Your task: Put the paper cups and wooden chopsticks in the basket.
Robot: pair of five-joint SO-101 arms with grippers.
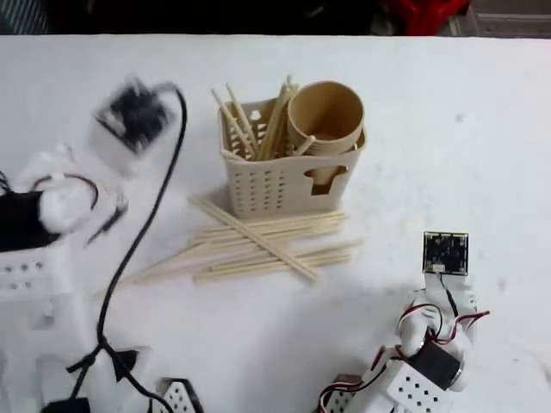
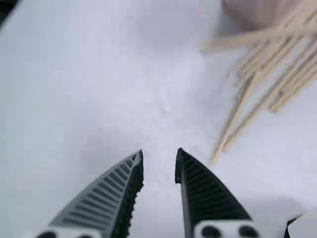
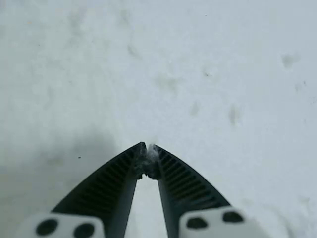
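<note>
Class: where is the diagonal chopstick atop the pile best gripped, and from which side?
Probably grip the diagonal chopstick near its end by the basket, from above, left tool straddling it: it lies flat on top, and that end pokes clear of the pile.

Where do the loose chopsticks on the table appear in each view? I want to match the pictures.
High view: chopsticks lie piled on the table, just below the basket.
Left wrist view: chopsticks fan out beyond the open left end effector.
Right wrist view: table ahead of the shut right end effector.
Shared landmark: the white table.
</note>
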